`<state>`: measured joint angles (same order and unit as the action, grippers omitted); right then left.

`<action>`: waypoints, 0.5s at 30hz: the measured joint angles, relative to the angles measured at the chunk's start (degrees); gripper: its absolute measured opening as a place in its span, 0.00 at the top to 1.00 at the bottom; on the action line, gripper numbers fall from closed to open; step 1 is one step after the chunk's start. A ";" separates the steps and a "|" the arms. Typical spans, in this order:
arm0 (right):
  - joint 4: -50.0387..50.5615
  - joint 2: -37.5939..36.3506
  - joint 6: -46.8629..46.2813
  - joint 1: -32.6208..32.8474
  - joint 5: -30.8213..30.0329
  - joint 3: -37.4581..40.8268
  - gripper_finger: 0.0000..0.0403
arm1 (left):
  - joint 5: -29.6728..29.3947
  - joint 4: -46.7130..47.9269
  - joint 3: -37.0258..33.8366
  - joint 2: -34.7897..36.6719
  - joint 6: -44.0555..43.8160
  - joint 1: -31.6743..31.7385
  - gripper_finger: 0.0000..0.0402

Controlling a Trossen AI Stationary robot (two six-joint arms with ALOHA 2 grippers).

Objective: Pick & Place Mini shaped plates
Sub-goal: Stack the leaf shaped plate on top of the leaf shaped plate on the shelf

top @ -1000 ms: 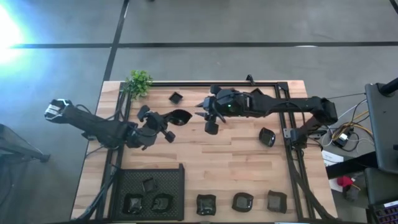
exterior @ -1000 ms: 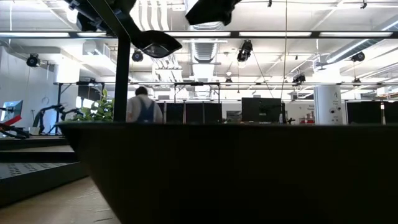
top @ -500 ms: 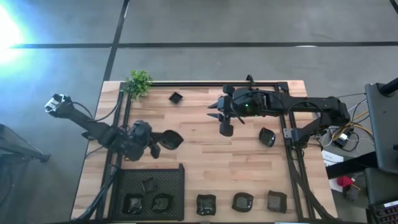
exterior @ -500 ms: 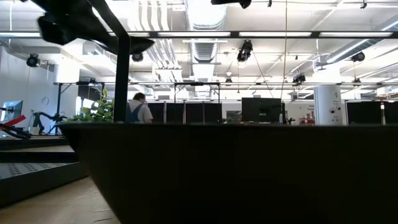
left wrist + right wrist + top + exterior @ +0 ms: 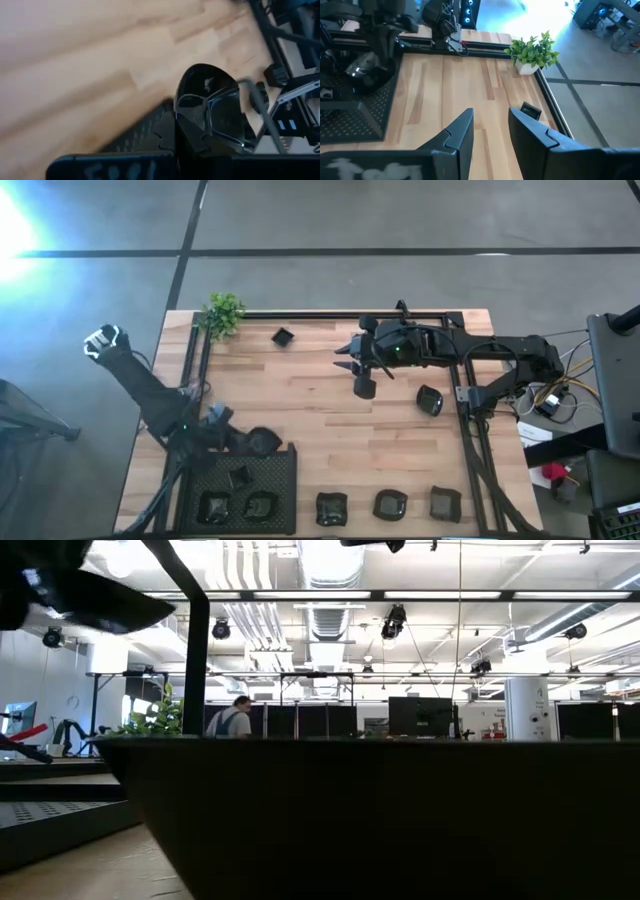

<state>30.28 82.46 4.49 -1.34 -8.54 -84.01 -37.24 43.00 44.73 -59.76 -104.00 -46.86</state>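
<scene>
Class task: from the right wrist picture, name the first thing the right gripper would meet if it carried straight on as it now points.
Probably bare wooden table: the open right gripper tilts down at it. The small plate lies off its line; depth is uncertain.

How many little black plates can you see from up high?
9: three in the mesh tray, three in a row beside it, one near the plant, one by the right frame rail, one held by the left gripper. Arms may hide others.

low view: dark wall [image 5: 400,830] fills the lower frame, hides most of the tabletop and all plates but the held one. left gripper [image 5: 60,590] cut off at the top-left corner there. left wrist view: motion-blurred, plate [image 5: 212,107] edge partly covered by the fingers [image 5: 192,125]. tray [image 5: 240,490] plates' shapes too small to tell from above.
</scene>
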 joint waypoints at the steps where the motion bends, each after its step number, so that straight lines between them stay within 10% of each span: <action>1: -0.02 0.00 0.00 0.00 0.00 0.00 0.70 | 0.42 -0.04 0.00 -0.90 -2.36 -1.00 1.00; 15: -0.05 0.00 0.00 -0.02 0.00 0.00 0.72 | 13.46 -11.08 -0.05 -11.92 -19.12 -7.57 1.00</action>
<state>30.23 82.46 4.49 -1.37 -8.54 -84.01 -23.78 31.93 44.68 -71.68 -123.13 -54.43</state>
